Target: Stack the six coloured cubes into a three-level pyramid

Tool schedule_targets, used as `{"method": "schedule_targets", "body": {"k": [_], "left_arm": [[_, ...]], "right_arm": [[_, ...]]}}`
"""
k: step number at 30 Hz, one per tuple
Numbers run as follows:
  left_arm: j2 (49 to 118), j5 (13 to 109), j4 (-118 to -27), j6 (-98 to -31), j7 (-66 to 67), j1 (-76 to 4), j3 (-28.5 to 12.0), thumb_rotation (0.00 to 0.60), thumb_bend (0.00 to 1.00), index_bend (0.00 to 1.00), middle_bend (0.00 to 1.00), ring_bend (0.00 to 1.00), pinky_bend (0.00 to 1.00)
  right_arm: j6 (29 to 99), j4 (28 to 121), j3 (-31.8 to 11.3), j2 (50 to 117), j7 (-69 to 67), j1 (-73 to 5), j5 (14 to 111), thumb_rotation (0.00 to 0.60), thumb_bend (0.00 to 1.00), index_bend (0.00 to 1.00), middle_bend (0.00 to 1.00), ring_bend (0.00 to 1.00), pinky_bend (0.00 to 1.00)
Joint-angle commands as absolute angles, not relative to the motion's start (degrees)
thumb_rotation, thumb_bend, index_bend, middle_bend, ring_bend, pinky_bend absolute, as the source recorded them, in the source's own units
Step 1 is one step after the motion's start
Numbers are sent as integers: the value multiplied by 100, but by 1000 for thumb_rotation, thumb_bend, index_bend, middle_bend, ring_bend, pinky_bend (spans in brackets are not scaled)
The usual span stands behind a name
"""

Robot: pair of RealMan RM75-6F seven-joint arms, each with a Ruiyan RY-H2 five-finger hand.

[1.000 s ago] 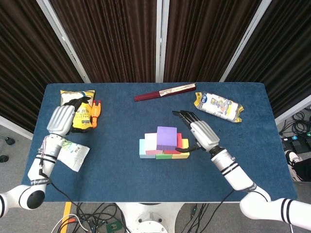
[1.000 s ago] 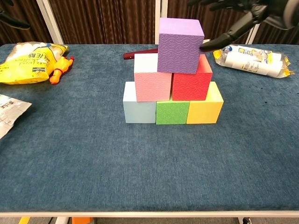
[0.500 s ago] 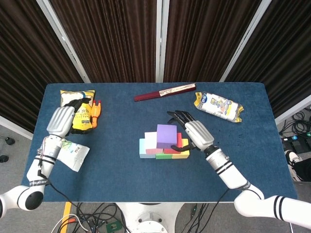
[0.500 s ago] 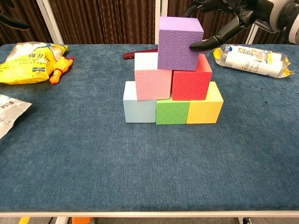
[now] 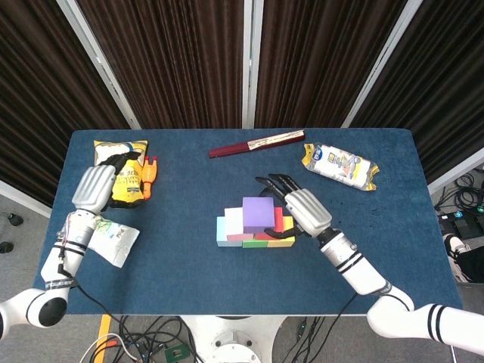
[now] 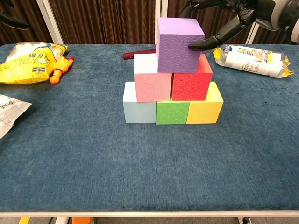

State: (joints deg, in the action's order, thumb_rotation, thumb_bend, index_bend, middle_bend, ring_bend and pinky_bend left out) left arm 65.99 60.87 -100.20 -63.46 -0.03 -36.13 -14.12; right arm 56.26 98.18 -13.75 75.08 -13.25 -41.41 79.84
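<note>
A three-level stack stands mid-table. Its bottom row is a light blue cube (image 6: pixel 138 109), a green cube (image 6: pixel 172 112) and a yellow cube (image 6: pixel 204 109). On that row sit a pink cube (image 6: pixel 152 84) and a red cube (image 6: pixel 191 84). The purple cube (image 5: pixel 258 213) (image 6: pixel 180 44) tops them, turned slightly askew. My right hand (image 5: pixel 305 210) (image 6: pixel 233 18) is at the stack's right with fingers spread, the thumb tip at the purple cube's front face. My left hand (image 5: pixel 94 187) hovers far left over a snack bag, holding nothing.
A yellow chip bag (image 5: pixel 121 145) (image 6: pixel 28 56) and an orange toy (image 5: pixel 148 178) lie at the far left. A white packet (image 5: pixel 117 238) lies nearer the front edge. At the back are a dark red folded fan (image 5: pixel 257 144) and a white-and-yellow snack pack (image 5: pixel 340 165) (image 6: pixel 252 58).
My right hand has moved left up to the purple cube, and its thumb tip is now at the cube's front face. The cube has turned and shifted slightly left. The left arm is still.
</note>
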Motion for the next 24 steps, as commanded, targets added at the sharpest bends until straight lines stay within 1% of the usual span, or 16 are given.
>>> {"method": "schedule_targets", "body": {"k": [1,18,20,24], "left_arm": [[6604,6098,-10015,-6333,-4,-3604,-1418,600,120,178,200,158,298],[6574,6168,-10013,-6239,-95,-3541,-1491,600,120,177,196,158,298],[6573,6172,-10004,-6248,-99,-3530,-1499,600,120,176,196,158,298],[6551,6206,-10010,-6268,-113,-3499,-1509,600,120,174,195,157,297]], "right_arm": [[5678,9713,-1350,7549,-1368,-4162,8084,600,109,7,279,0,0],[5812,9515,-1269,7622,-1600,-4226,8321,600,110,8,271,0,0],[5805,9542,-1247,7580,-1601,-4218,8327,600,109,7,244,0,0],[5842,9701,-1177,7370,-1582,-4155,8400,600,88,0,91,0,0]]}}
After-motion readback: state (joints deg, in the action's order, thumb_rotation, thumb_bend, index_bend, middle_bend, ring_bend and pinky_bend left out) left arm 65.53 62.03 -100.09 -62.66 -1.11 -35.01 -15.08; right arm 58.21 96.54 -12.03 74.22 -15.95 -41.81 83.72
